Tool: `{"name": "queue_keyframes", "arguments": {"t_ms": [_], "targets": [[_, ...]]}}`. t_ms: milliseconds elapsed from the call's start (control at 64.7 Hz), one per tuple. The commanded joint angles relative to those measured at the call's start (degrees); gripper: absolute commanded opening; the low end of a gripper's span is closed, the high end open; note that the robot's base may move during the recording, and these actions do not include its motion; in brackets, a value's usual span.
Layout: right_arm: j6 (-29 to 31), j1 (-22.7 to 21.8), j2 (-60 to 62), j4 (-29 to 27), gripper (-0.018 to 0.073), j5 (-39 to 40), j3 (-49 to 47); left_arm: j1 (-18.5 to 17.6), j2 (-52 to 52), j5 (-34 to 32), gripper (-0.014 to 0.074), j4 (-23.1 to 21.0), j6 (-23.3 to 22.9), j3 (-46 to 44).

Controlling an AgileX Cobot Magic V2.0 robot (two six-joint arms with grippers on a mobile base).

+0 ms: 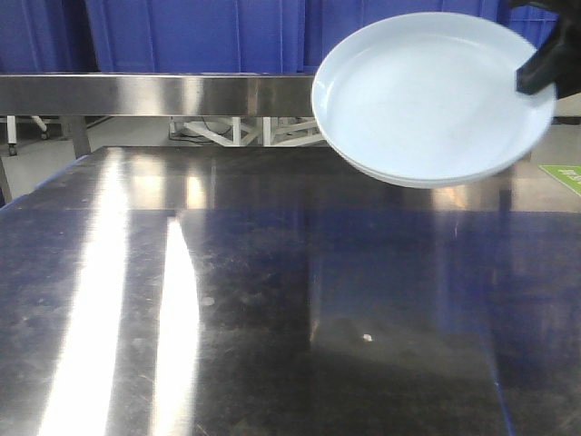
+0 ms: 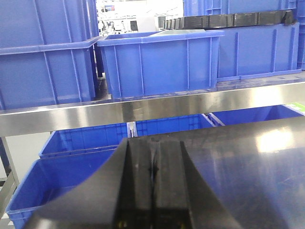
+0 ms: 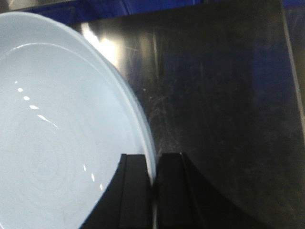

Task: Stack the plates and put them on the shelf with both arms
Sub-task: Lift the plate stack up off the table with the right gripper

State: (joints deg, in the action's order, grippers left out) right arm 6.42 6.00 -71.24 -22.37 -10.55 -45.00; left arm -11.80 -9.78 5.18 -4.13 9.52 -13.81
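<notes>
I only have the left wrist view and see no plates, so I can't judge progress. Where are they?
Observer: The two glossy pale blue-white round plates are stacked, in the air above the dark steel tabletop.
Operator: What holds them?
Observer: The black right hand, shut on the stack's rim.
Operator: On the shelf yet?
Observer: No, they hang in front of the brushed stainless-steel shelf rail.
</notes>
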Motion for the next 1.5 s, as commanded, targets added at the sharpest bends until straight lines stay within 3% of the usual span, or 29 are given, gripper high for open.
{"name": "queue_keyframes", "arguments": {"t_ms": [0,155,201,510,711,928,1484], "targets": [[2.2,-0.4,5.7,2.0,0.0048,8.5,2.1,0.1,-0.5,-4.7,0.0082,-0.1,-0.2,-1.7],[2.6,-0.4,14.8,13.9,0.0048,14.4,9.9,0.1,-0.5,-4.7,0.0082,-0.1,-0.2,-1.7],[2.6,-0.4,17.2,14.8,0.0048,15.1,11.5,0.1,-0.5,-4.7,0.0082,-0.1,-0.2,-1.7],[2.6,-0.4,34.1,14.3,0.0048,14.9,20.0,0.1,-0.5,-4.7,0.0082,-0.1,-0.2,-1.7],[2.6,-0.4,43.4,7.6,0.0048,14.8,23.3,0.1,-0.5,-4.7,0.0082,-0.1,-0.2,-1.7],[2.6,-0.4,51.0,7.3,0.0048,14.7,26.1,0.1,-0.5,-4.7,0.0082,-0.1,-0.2,-1.7],[2.6,-0.4,53.2,7.3,0.0048,13.8,26.7,0.1,-0.5,-4.7,0.0082,-0.1,-0.2,-1.7]]}}
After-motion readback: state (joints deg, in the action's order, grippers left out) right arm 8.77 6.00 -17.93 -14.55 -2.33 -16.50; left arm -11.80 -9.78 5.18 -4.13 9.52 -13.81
